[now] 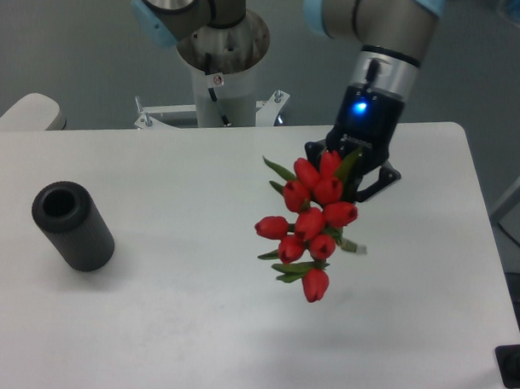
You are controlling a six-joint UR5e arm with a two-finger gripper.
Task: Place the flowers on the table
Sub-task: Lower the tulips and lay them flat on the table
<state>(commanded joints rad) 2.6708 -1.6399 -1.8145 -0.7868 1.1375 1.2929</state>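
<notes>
Held right of frame centre: the flowers (pixel 308 223), red tulip buds tumbling toward the camera, stems hidden behind the blooms. Gripper (pixel 353 174) directly behind them, black fingers closed on the bunch, likely at the stems; exact gap hidden. Bunch apparently above the white table (pixel 195 329), not yet laid down. Far left, a dark grey hollow cylinder (pixel 73 225) standing upright. No legible writing; only a small unreadable sticker on the robot base (pixel 219 82).

Ten tulip buds (pixel 309 222) — one cylinder (pixel 72 225)
</notes>
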